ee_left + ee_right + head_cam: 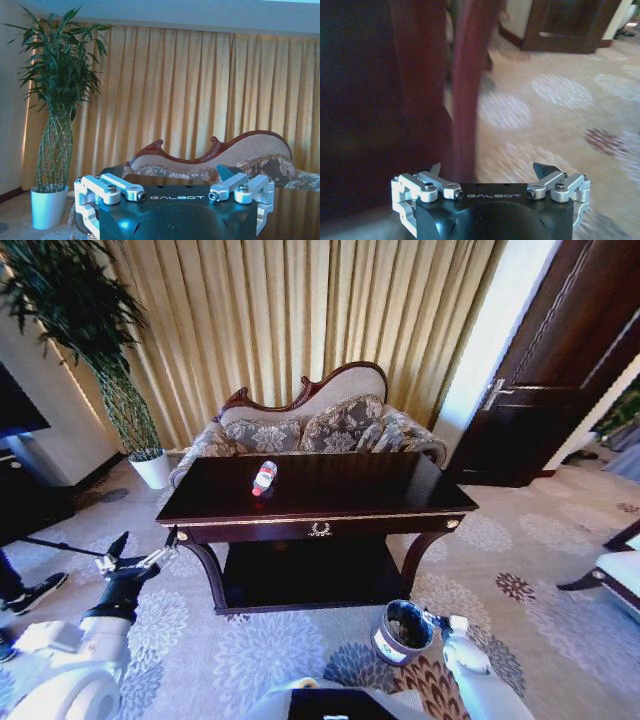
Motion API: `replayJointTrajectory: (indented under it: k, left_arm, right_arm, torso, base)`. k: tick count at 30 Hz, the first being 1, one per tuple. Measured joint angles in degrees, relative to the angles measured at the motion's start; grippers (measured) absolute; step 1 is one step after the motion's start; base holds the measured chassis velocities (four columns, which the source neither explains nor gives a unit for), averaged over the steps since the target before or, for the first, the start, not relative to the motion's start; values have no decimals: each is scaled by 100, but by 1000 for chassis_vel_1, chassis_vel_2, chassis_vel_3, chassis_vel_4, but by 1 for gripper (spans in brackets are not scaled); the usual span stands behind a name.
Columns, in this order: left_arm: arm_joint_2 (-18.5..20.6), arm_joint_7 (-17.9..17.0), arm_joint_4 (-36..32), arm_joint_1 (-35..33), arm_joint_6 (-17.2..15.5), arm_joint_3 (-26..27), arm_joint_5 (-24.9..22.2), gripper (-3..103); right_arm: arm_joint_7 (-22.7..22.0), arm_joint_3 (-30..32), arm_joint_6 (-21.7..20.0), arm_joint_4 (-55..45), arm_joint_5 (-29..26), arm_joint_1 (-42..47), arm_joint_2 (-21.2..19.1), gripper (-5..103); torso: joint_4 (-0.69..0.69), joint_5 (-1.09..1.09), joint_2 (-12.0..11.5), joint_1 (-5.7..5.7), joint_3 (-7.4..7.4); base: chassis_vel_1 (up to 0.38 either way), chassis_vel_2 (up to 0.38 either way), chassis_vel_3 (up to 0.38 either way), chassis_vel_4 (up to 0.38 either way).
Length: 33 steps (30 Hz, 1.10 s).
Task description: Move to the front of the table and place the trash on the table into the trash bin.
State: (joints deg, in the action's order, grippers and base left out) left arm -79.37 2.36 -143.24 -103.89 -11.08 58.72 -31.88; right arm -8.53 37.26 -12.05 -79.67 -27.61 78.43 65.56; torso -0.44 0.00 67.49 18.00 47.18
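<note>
Left gripper (143,548): jaws spread wide, holding nothing, raised above table-top height off the table's (400,498) front left corner.
Right gripper (490,172): jaws spread wide, holding nothing, low by the table's right front leg (467,90).
Trash, bottle (264,478): one, lying on its side on the tabletop, well beyond and to the right of the left gripper, apart from both grippers.
Trash bin (402,632): one, on the carpet, close beside the right arm; contact uncertain from this view.
Count: one bottle, one bin, one table.
Edges and room: bottle lies well in from every table edge; open carpet (540,570) spreads right of the right gripper; sofa (320,425) stands behind the table.
</note>
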Motion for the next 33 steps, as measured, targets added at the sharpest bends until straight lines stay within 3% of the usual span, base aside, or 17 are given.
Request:
replayJointTrajectory:
  k: [3,5,7,15,19,33]
  left_arm:
    - [-12,0,0,1,-5,-3,-2,100]
    - [-12,0,0,1,-5,-3,-2,100]
    - [-22,-1,0,-17,-6,-2,-10,100]
    - [-11,2,0,26,-19,-34,-17,100]
    - [-12,7,1,30,-31,-52,-3,100]
    - [6,11,0,87,-102,-141,24,100]
  right_arm:
    - [144,338,-66,-1224,-367,267,22,100]
    - [144,338,-66,-1224,-367,267,22,100]
    - [223,607,-56,-2339,-455,754,126,100]
    - [234,672,48,-4544,206,1426,534,100]
    - [139,441,-272,-5609,511,1382,694,100]
    - [121,299,-477,-5967,630,1385,623,100]
  torso:
    - [4,-1,0,0,0]
    - [4,-1,0,0,0]
    - [-1,0,0,0,0]
    - [0,-3,1,-1,-1]
    - [2,-1,1,0,-1]
    - [1,0,1,-1,-1]
  base:
    - [0,0,0,0]
    - [0,0,0,0]
    - [0,0,0,0]
    - [0,0,0,0]
    - [0,0,0,0]
    - [-3,4,3,-3]
